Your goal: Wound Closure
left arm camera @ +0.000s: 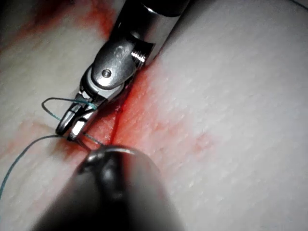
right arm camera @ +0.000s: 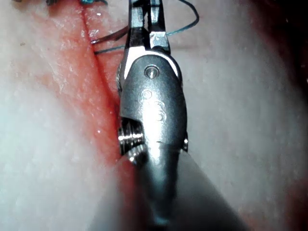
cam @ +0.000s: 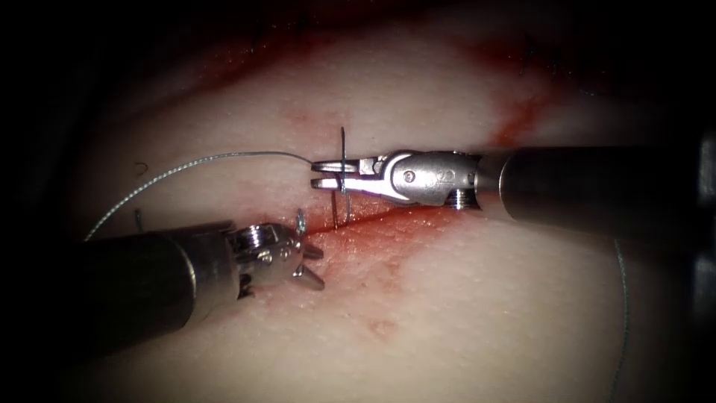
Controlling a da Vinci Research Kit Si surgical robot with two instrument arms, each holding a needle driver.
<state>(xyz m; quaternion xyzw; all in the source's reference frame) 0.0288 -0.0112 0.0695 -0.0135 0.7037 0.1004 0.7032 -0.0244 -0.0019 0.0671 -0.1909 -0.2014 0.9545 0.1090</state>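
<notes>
Nearest the endoscope, the left arm's steel needle driver [cam: 309, 263] hovers with jaws spread, holding nothing, beside the red-stained cut [cam: 373, 218] in the pale, soft pork tissue [cam: 447, 313]. Beyond it, the right arm's driver [cam: 328, 174] clamps the thin curved steel needle [cam: 343, 179] mid-curve, its lower end at the cut's edge. The needle looks stiff, light and slippery, best gripped mid-body; the fine grey-green thread [cam: 224, 158] trails left.

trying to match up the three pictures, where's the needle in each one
Endoscope view: the needle is the dark sliver below the right tool, jaws shut on it mid-curve, its lower end at the cut.
Left wrist view: a thin dark arc just beyond those same jaws.
Right wrist view: a dark sliver running from the jaws toward the cut.
Shared landmark: the red cut line.
</notes>
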